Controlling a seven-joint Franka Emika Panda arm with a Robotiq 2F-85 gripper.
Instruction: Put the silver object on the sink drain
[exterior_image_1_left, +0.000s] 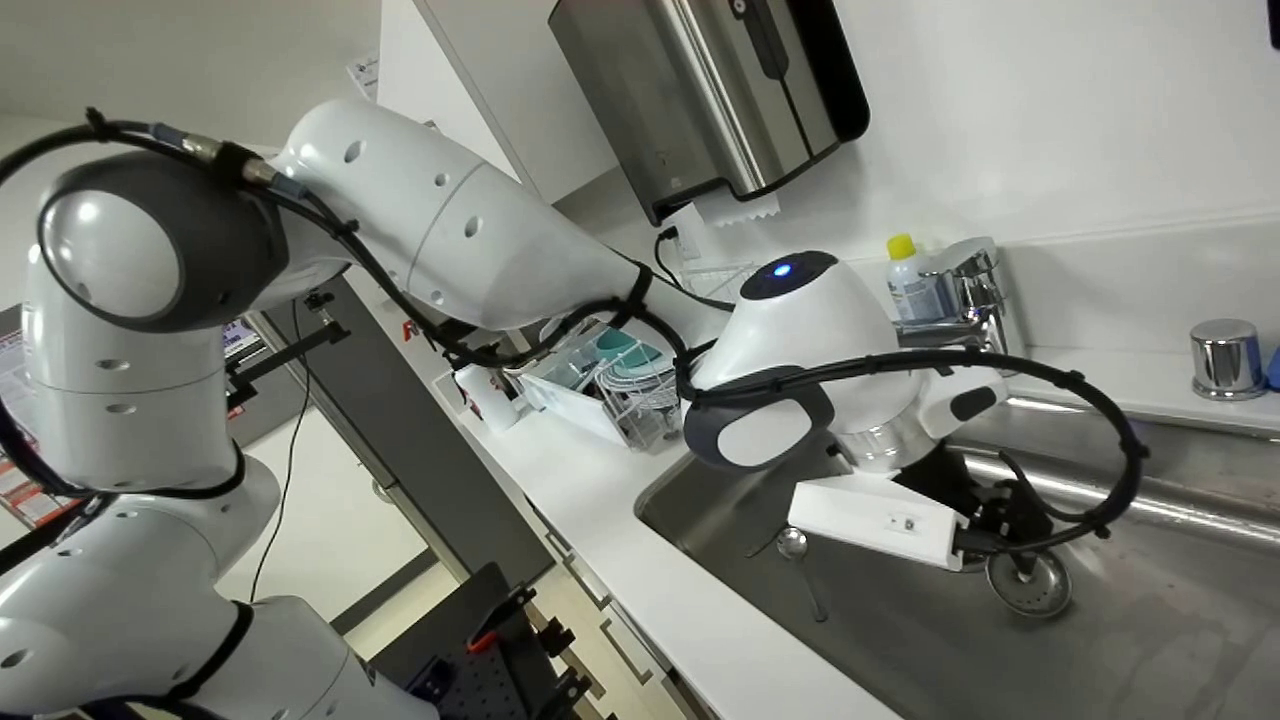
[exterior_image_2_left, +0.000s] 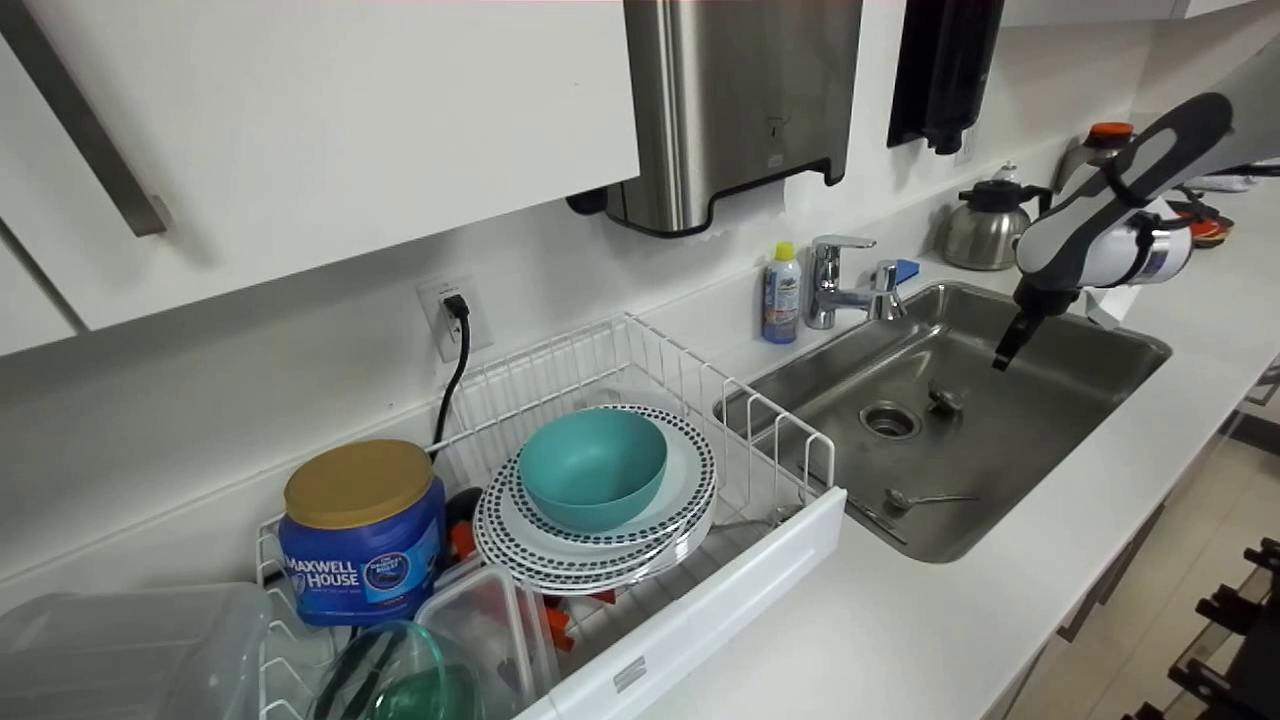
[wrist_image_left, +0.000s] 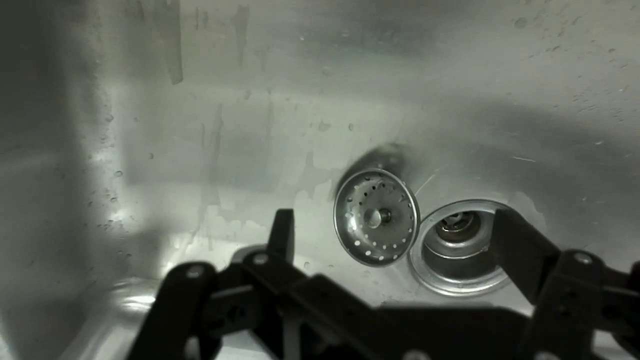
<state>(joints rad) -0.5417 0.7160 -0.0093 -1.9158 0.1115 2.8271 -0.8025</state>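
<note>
Silver strainer (wrist_image_left: 376, 218), one, beside one drain (wrist_image_left: 454, 251); two jaws, apart

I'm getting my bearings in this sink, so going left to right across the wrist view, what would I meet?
A black robot finger, the silver strainer, the open drain, then the other black finger, which hides part of the drain's right edge.
</note>
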